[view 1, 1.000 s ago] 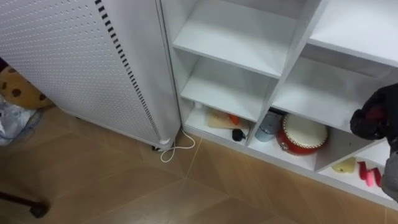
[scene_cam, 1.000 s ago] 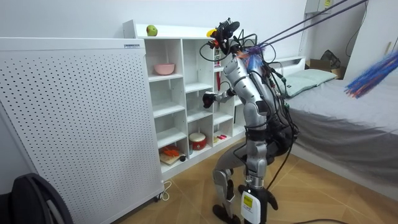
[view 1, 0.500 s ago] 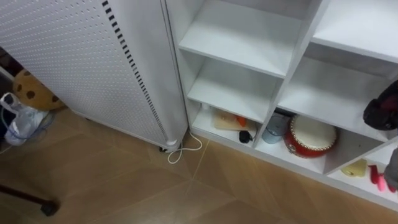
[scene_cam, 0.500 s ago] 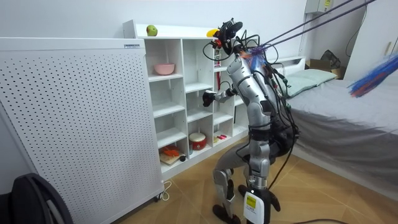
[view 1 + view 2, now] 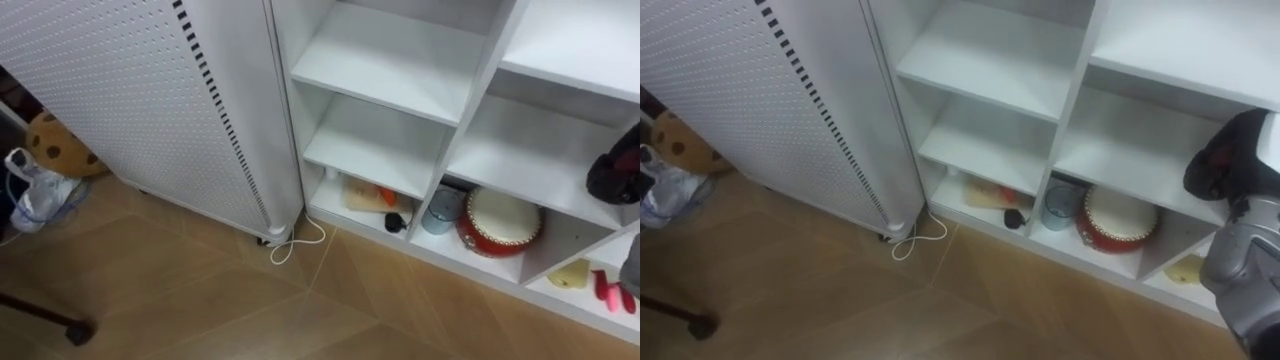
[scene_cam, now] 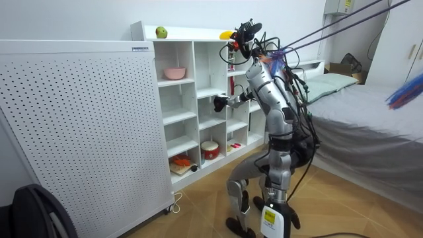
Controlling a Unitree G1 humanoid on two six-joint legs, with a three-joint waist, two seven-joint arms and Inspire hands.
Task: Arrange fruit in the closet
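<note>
You're watching the robot standing at the white closet, with its right hand hovering before a middle shelf (a dark shape from here, so you can't tell whether the fingers are gripping anything). Straight below the hand, a yellow fruit is lying in the bottom compartment. Down to the hand's left, a red drum is sitting beside a grey cup. High above the hand, a green apple is resting on the closet's top.

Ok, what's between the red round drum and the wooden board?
Left eye view: a pale blue cup beside the red round drum, a white divider, then a small black object by the wooden board.
</note>
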